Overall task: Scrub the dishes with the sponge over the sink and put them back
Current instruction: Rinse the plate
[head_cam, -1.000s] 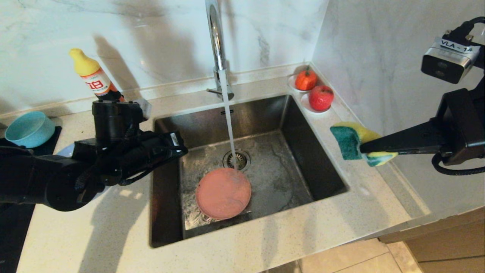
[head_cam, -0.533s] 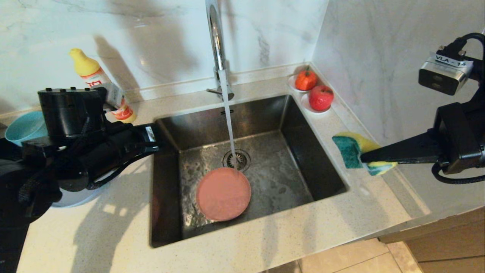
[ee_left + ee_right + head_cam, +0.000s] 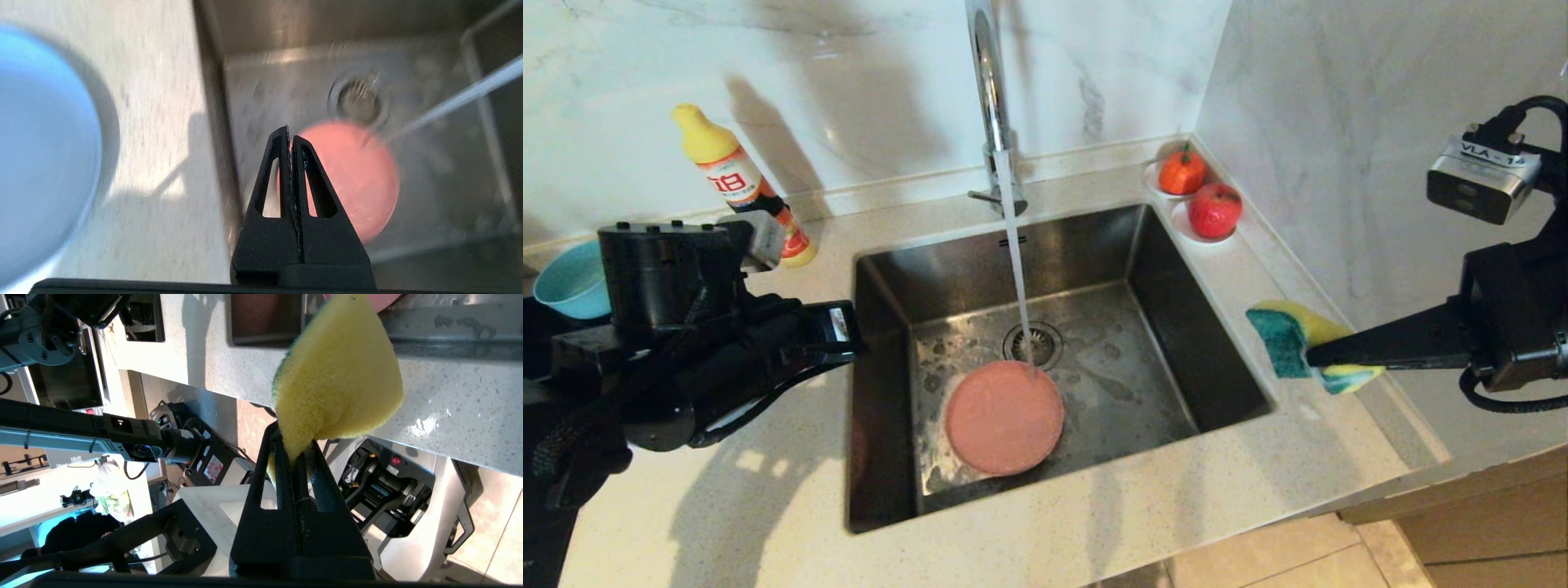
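A pink plate (image 3: 1005, 418) lies flat on the sink's (image 3: 1176, 327) floor, and water from the tap (image 3: 988, 98) falls on its far edge by the drain. My left gripper (image 3: 289, 136) is shut and empty, held over the sink's left rim with the pink plate (image 3: 359, 179) below and beyond it. A pale bluish plate (image 3: 41, 163) rests on the counter beside it. The teal bowl (image 3: 568, 282) stands at the far left. My right gripper (image 3: 1311, 355) is shut on the yellow-green sponge (image 3: 1286, 339), above the counter right of the sink; the sponge (image 3: 339, 375) is pinched at one corner.
A detergent bottle (image 3: 739, 184) with a yellow cap stands against the back wall, left of the tap. Two white saucers with red fruit (image 3: 1214, 211) sit at the back right corner. The marble wall rises close behind the right arm.
My left arm has drawn back leftward from the sink's rim over the counter, uncovering the bottle. The right gripper with the sponge has sunk slightly. The pink plate has stayed put.
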